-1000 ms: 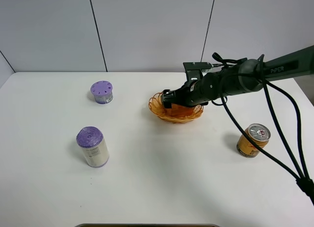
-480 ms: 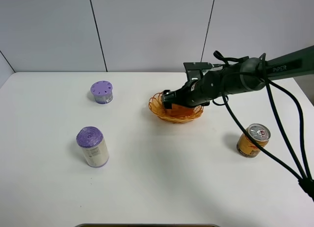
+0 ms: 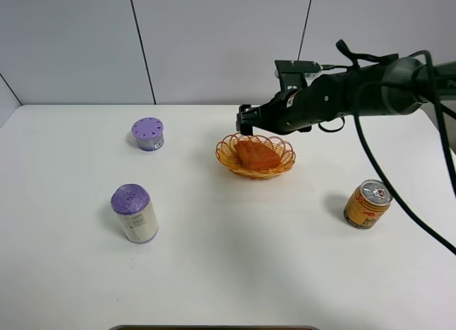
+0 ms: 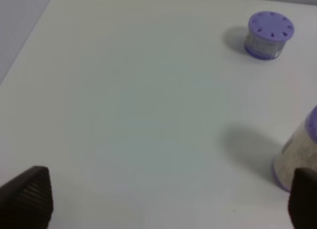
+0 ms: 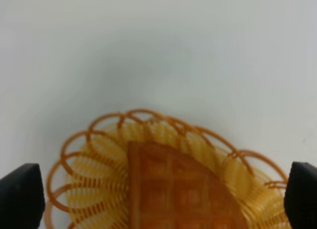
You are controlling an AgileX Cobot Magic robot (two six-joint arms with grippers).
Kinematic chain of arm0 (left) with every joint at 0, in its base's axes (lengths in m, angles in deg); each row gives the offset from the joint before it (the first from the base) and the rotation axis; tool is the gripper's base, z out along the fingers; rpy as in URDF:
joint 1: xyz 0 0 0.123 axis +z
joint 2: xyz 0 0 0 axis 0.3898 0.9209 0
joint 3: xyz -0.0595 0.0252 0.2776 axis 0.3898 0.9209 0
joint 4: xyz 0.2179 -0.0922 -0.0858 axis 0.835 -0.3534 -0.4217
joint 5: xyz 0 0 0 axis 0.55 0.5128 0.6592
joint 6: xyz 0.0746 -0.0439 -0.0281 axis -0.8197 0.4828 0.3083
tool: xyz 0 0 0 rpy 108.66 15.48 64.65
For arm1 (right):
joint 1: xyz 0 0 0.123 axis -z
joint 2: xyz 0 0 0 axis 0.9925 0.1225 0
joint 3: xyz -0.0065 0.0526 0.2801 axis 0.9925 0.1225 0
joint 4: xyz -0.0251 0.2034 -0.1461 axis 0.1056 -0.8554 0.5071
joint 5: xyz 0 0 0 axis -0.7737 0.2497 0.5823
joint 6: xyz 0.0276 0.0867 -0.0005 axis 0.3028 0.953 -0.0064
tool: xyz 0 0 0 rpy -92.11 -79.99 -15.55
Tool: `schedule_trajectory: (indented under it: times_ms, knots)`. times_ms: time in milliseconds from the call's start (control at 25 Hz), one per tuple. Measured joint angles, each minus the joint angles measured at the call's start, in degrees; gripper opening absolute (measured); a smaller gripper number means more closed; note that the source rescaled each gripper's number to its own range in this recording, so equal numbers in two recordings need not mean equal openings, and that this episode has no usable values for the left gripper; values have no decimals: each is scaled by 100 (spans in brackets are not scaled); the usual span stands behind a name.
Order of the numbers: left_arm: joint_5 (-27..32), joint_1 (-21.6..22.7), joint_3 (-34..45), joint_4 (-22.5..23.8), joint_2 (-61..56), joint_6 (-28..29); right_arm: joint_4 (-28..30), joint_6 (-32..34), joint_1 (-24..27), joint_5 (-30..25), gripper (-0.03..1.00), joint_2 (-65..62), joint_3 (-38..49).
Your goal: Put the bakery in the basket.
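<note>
A plain white surface (image 3: 235, 266) fills the scene, matte and bare apart from a few soft shadows, and behind it stands a pale grey panelled wall (image 3: 214, 45) crossed by thin dark seams. Towards the back, right of centre, sits the wicker basket (image 3: 253, 172), and the waffle-gridded bakery wedge (image 3: 256, 155) lies inside it, free of any grip. The black right arm (image 3: 335, 98) reaches in from the right, its right fingers (image 5: 21, 195) spread wide and holding nothing, hanging above the basket's far rim. The left fingers (image 4: 27, 195) are likewise spread wide and empty over bare surface on the left. A gold drink can (image 3: 367, 204) stands well apart at the right; a low purple-lidded pot (image 3: 147, 134) and a taller purple-topped cylinder (image 3: 134, 214) stand on the left.
</note>
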Motion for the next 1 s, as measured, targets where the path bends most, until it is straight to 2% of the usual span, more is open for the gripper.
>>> schedule_trajectory:
  times_ms: [320, 800, 1000]
  knots:
    - [0, 0, 0, 0, 0, 0, 263, 0, 0, -392, 100, -1122, 0]
    - [0, 0, 0, 0, 0, 0, 841, 0, 0, -1400, 100, -2739, 23]
    - [0, 0, 0, 0, 0, 0, 883, 0, 140, -1422, 100, -3570, 640]
